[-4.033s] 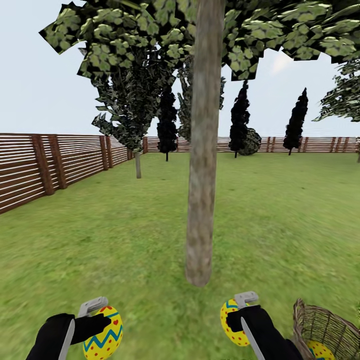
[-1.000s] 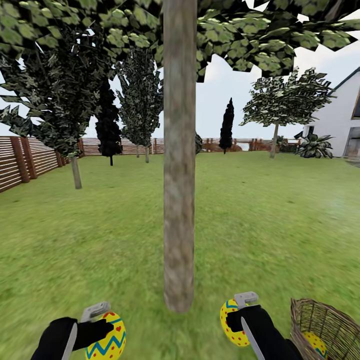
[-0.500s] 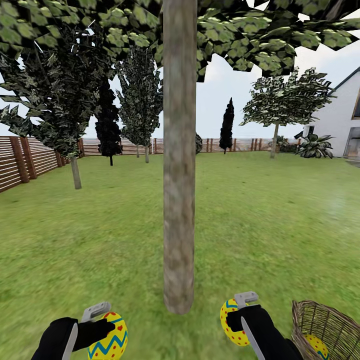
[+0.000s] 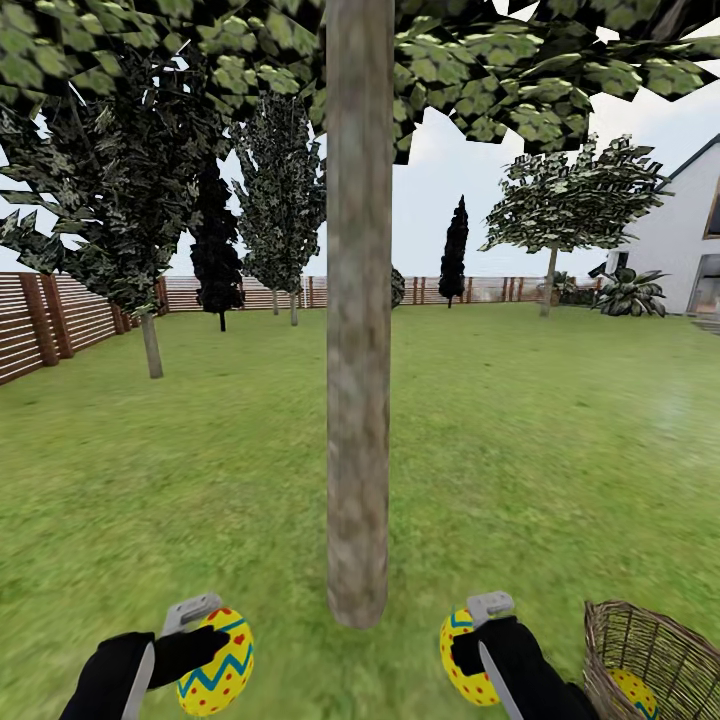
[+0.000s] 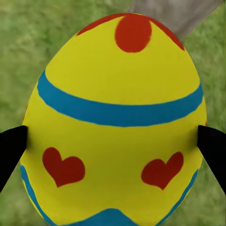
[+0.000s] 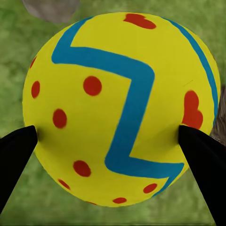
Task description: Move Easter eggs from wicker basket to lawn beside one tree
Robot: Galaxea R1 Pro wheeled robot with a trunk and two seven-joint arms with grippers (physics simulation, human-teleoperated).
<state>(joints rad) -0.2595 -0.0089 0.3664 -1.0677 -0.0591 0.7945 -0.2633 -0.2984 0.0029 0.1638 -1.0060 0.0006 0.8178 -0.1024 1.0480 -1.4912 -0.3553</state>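
Note:
My left gripper point(image 4: 205, 650) is shut on a yellow Easter egg point(image 4: 220, 668) with hearts and blue bands, held low over the lawn point(image 4: 540, 450) left of the tree point(image 4: 358, 400). Up close, that egg point(image 5: 113, 122) sits between the black fingers point(image 5: 12, 150). My right gripper point(image 4: 470, 650) is shut on a second Easter egg point(image 4: 458, 662), dotted with a zigzag, right of the trunk; the same egg point(image 6: 120, 108) shows in the right wrist view. The wicker basket point(image 4: 640, 655) stands at the lower right with a third egg point(image 4: 633, 690) inside.
A slatted wooden fence point(image 4: 60, 320) runs along the left and far side. Dark cone trees point(image 4: 218, 250) and another leafy tree point(image 4: 560, 210) stand further back. A white house point(image 4: 685, 240) is at the right. Open grass spreads around the trunk.
The view has turned right since four seconds ago, bringing the trunk closer. In the last second the left gripper has risen slightly and the right has dipped slightly, with their eggs.

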